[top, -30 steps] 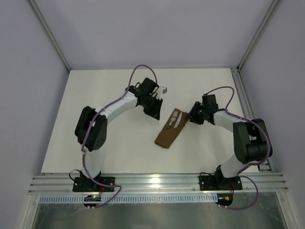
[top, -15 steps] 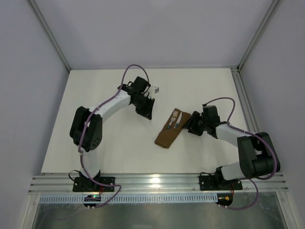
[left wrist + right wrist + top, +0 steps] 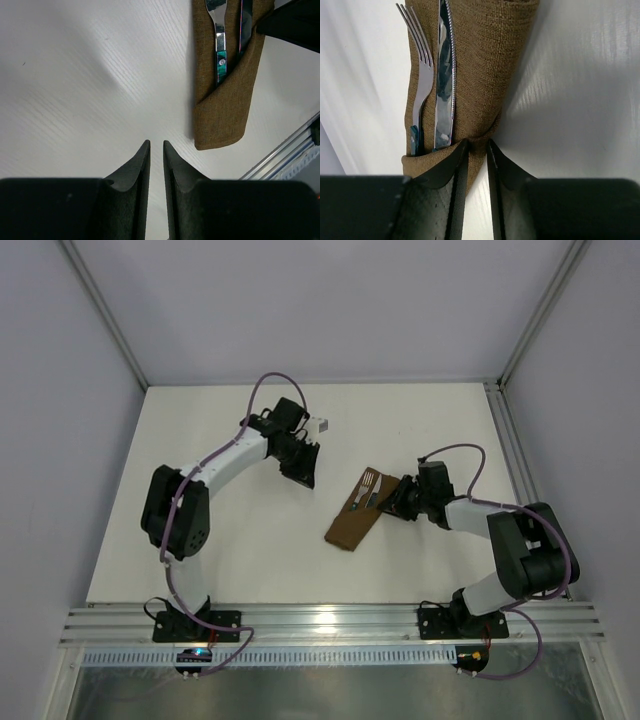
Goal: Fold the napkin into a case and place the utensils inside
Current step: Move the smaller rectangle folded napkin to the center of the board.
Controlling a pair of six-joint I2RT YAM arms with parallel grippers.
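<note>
Since the earlier frames, the left end effector (image 3: 303, 472) has been drawn back and to the left, away from the case (image 3: 352, 523). The right end effector (image 3: 398, 500) has been brought down against the case's right edge. The case itself has not shifted.

The case lies diagonally near the middle of the white worktop (image 3: 250, 540), with its closed end toward the near left and its open end toward the far right. The fork (image 3: 422, 85) and the knife (image 3: 444, 85) are seated side by side in the pocket, the fork to the left of the knife. Their handles are tucked under the fold, and the tines and blade are exposed on the cloth. The fork handle is teal where it enters the pocket.

The worktop is bounded by grey walls and an aluminium frame rail (image 3: 330, 625) at the near edge. A purple cable (image 3: 262, 390) is looped above the left arm (image 3: 225, 460).

The left arm is extended over the far left of the worktop, well apart from the case. Its fingers (image 3: 141, 160) are held slightly apart with a narrow slit between them, and nothing is gripped. The right arm (image 3: 520, 540) is folded low, with its wrist reaching leftward. Its fingers (image 3: 457, 165) are closed to a narrow gap on the side edge of the case beside the knife, and brown cloth is seen between them.
</note>
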